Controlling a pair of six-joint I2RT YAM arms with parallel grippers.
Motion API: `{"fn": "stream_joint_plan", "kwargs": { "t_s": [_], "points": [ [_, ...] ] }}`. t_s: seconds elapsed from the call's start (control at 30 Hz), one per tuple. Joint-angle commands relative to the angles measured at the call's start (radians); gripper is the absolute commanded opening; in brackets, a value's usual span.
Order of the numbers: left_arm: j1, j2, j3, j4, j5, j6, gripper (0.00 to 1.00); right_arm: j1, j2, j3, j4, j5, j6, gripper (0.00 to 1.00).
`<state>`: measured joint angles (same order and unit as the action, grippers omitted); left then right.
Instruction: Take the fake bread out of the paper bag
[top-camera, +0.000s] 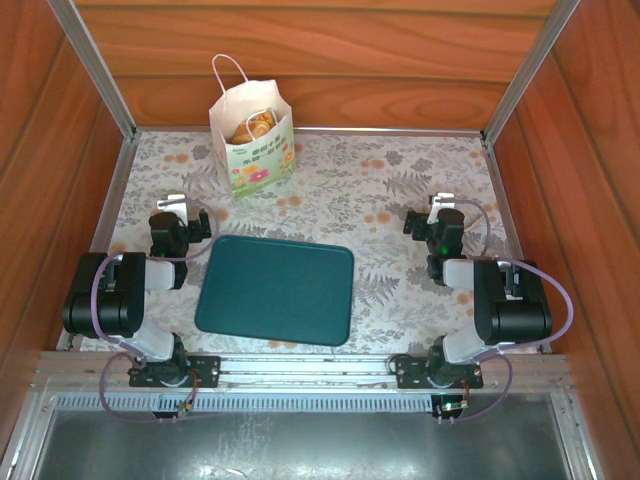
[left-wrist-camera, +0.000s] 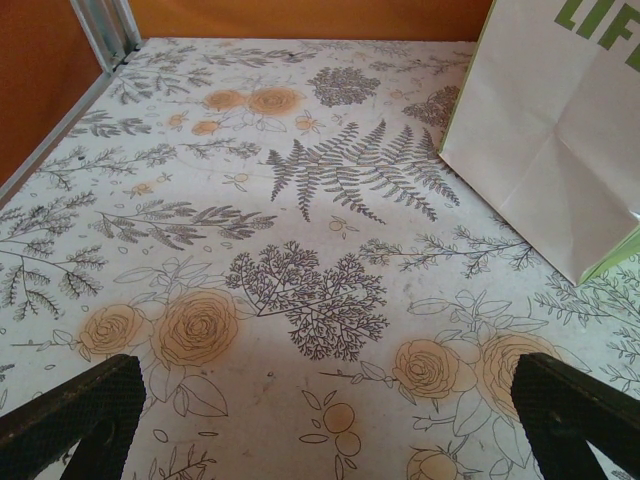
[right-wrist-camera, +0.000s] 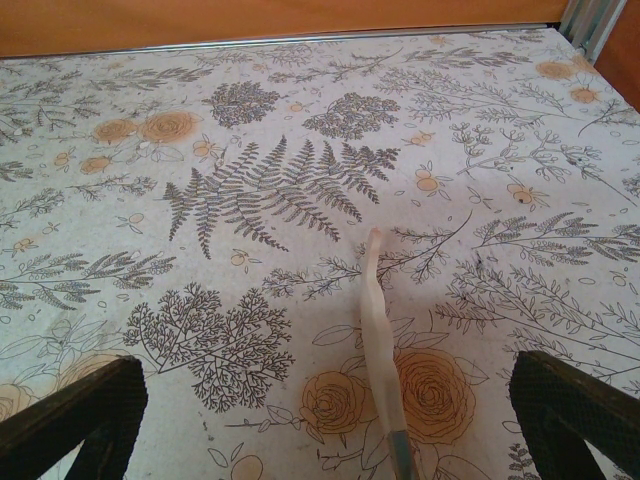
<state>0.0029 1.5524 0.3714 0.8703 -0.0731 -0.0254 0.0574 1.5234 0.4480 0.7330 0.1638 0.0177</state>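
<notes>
Left tool (top-camera: 183, 210) and right tool (top-camera: 437, 218) both open, empty: lift your left over the bag (top-camera: 255, 155), lower it in, pinch the top bread (top-camera: 250, 125).

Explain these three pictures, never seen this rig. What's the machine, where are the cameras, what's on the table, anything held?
Two robot arms are bolted at the table's near edge. The overhead picture looks down from behind them, showing the left gripper and right gripper. The other two pictures come from a camera on each wrist; the dark shapes in their bottom corners are that gripper's own fingers. On the flower-printed table stands a white paper bag with fake bread visible inside, and a dark green tray lies between the arms. Both grippers are open and hold nothing.
</notes>
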Motion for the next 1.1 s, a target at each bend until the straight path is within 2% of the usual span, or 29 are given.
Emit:
{"fn": "stream_joint_plan", "kwargs": {
  "t_s": [0.0,0.13,0.27,0.33,0.4,0.5,0.63,0.73,0.8,0.9,0.93,1.0,1.07],
  "points": [
    [0.008,0.008,0.021,-0.004,0.015,0.006,1.0,-0.008,0.009,0.014,0.002,0.005,0.008,1.0],
    [0.007,0.008,0.02,-0.004,0.015,0.007,1.0,-0.007,0.007,0.013,0.005,0.005,0.008,1.0],
    [0.006,-0.005,0.01,-0.003,0.015,0.004,1.0,-0.007,-0.007,0.009,-0.003,-0.095,-0.037,1.0],
    [0.009,-0.025,-0.01,0.001,0.003,-0.009,1.0,-0.007,-0.015,-0.015,0.044,-0.07,-0.026,0.99],
    [0.012,-0.042,-0.01,0.004,-0.017,-0.021,1.0,-0.008,-0.039,-0.01,0.011,-0.063,-0.02,0.99],
    [0.016,-0.09,-0.03,-0.001,-0.019,-0.024,1.0,-0.008,-0.105,0.067,-0.195,-0.085,-0.018,0.98],
    [0.026,-0.174,-0.048,-0.036,-0.083,-0.067,1.0,-0.007,-0.205,0.151,-0.428,-0.151,0.018,0.98],
    [0.028,-0.266,-0.022,-0.175,-0.15,-0.118,1.0,-0.007,-0.242,0.247,-0.656,-0.223,0.131,0.98],
    [0.029,-0.341,0.008,-0.298,-0.208,-0.196,1.0,-0.007,-0.232,0.336,-0.834,-0.335,0.184,0.96],
    [0.031,-0.425,0.029,-0.432,-0.24,-0.297,1.0,0.011,-0.195,0.396,-0.962,-0.556,0.221,0.81],
    [0.031,-0.436,0.029,-0.453,-0.247,-0.318,1.0,0.029,-0.182,0.414,-1.012,-0.565,0.247,0.76],
    [0.035,-0.449,0.045,-0.536,-0.278,-0.379,1.0,0.07,-0.165,0.438,-1.097,-0.545,0.293,0.73],
    [0.038,-0.47,0.068,-0.625,-0.259,-0.435,1.0,0.129,-0.154,0.437,-1.147,-0.526,0.318,0.67]
  ]
}}
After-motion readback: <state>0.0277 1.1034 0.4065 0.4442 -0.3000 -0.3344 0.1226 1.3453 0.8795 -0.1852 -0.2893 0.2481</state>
